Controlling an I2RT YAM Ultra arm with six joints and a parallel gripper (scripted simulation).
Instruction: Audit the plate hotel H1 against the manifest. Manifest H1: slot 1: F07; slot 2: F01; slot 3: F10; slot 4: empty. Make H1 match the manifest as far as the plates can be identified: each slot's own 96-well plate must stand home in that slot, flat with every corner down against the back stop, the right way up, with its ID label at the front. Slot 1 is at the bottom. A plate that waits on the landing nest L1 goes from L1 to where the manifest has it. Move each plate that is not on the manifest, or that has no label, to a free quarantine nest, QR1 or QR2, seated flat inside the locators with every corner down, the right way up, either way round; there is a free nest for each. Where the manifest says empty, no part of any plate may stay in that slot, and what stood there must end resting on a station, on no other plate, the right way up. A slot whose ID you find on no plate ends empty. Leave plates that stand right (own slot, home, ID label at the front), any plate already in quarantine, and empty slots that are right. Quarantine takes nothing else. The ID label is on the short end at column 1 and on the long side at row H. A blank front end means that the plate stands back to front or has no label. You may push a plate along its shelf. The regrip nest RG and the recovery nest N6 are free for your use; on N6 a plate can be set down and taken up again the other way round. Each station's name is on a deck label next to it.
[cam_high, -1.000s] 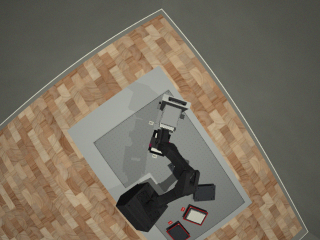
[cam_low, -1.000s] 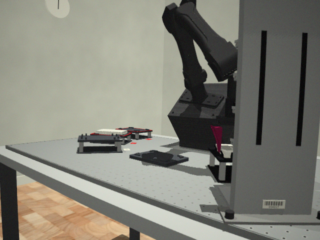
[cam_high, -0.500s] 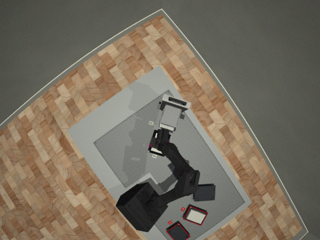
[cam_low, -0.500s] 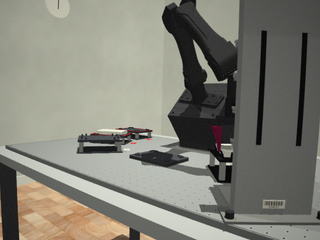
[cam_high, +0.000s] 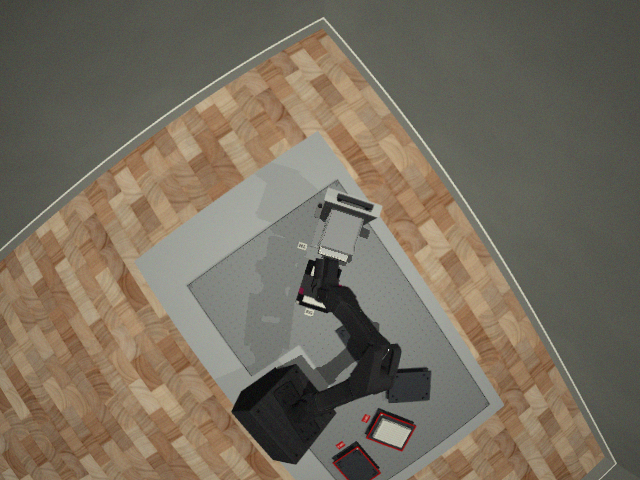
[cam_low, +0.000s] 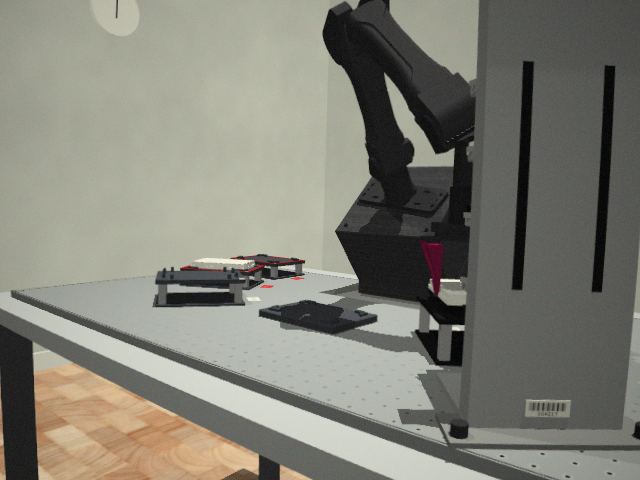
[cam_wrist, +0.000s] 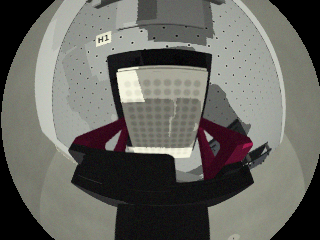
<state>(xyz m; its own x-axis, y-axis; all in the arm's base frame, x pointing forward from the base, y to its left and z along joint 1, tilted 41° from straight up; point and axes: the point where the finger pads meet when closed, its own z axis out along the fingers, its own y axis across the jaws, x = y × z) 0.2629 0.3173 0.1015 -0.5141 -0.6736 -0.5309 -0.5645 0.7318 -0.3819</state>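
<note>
A white 96-well plate lies the right way up on the black regrip nest just in front of the plate hotel H1. My gripper points down over the plate's near end. Its magenta fingers stand against the plate's two long sides and are shut on it. The plate still rests on the nest. I can read no ID on it. The hotel's slots are hidden in every view.
The H1 deck label lies beside the hotel. One red-edged quarantine nest holds a white plate; the other nest is bare. A raised dark nest and a low flat nest stand nearby.
</note>
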